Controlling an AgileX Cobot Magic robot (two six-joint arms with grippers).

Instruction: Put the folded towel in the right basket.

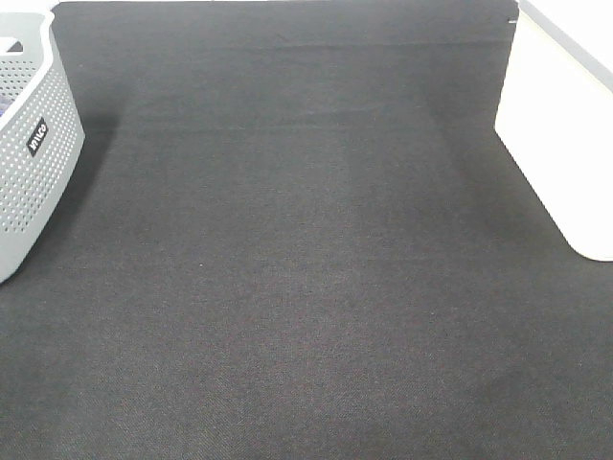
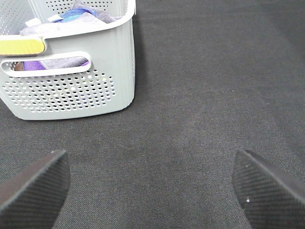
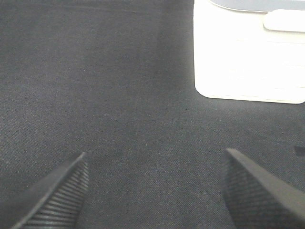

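The right basket is white with solid walls and stands at the right edge of the high view; it also shows in the right wrist view. No folded towel lies on the dark cloth. The grey perforated left basket holds purple and grey fabric, seen in the left wrist view. My left gripper is open and empty, facing that basket. My right gripper is open and empty, facing the white basket. Neither gripper shows in the high view.
A dark grey cloth covers the table between the two baskets. A yellow label sits on the grey basket's rim above its handle slot.
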